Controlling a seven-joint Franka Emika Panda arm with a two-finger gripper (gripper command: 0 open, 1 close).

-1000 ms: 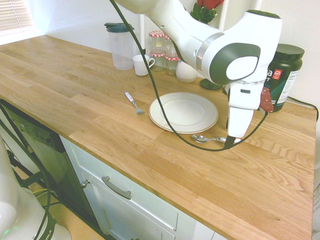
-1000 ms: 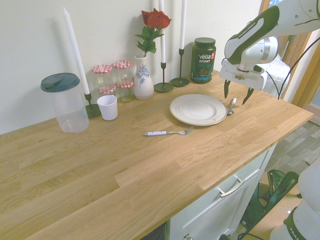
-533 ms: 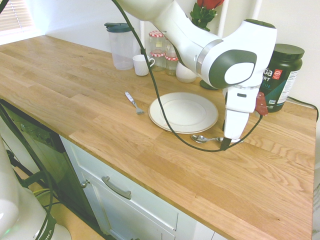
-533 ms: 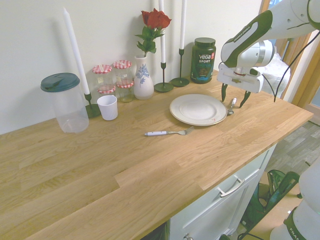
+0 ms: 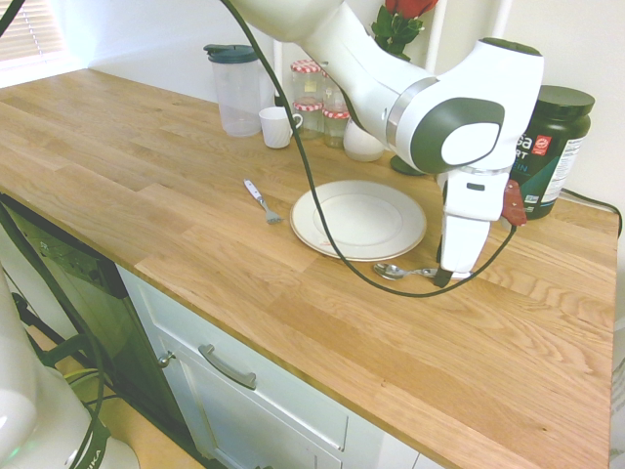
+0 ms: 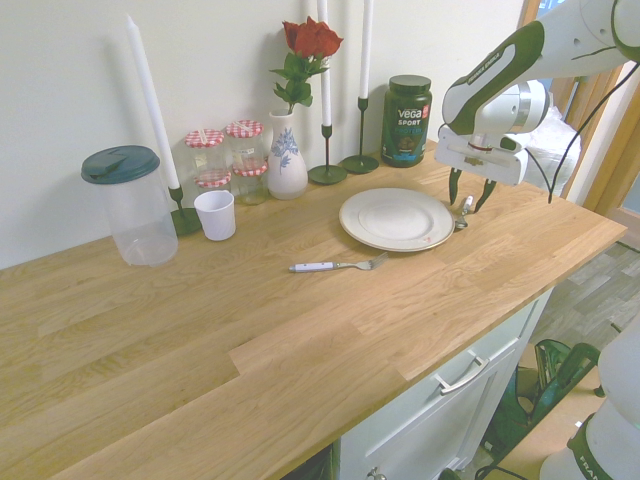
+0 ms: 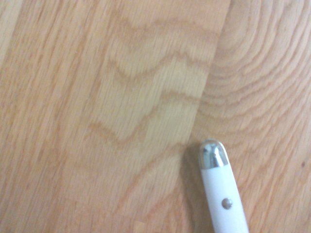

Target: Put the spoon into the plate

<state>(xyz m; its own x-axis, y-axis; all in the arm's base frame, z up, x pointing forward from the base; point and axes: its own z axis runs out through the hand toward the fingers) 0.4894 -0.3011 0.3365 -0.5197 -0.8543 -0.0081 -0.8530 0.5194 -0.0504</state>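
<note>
The spoon (image 5: 405, 272) lies on the wooden counter just beside the white plate (image 5: 305, 221), its shiny bowl toward the left in the first exterior view and its pale handle running under my wrist. In the second exterior view the spoon (image 6: 463, 210) sits right of the plate (image 6: 352, 216). My gripper (image 6: 468, 205) is down at the counter with its dark fingers on either side of the handle, still a little apart from it. The gripper (image 5: 447, 278) is plainly visible in the first exterior view. The handle's white, metal-capped end (image 7: 218, 194) shows in the wrist view.
A small fork (image 5: 262, 201) lies on the counter left of the plate. Behind the plate stand a dark green tub (image 6: 407, 120), candlesticks, a vase with a rose (image 6: 288, 150), jars, a white cup (image 6: 216, 214) and a lidded jug (image 6: 130, 205). The counter edge is close on the right.
My gripper has come down from above the counter to the spoon's handle, and its fingers have drawn closer together. The spoon and plate have not moved.
</note>
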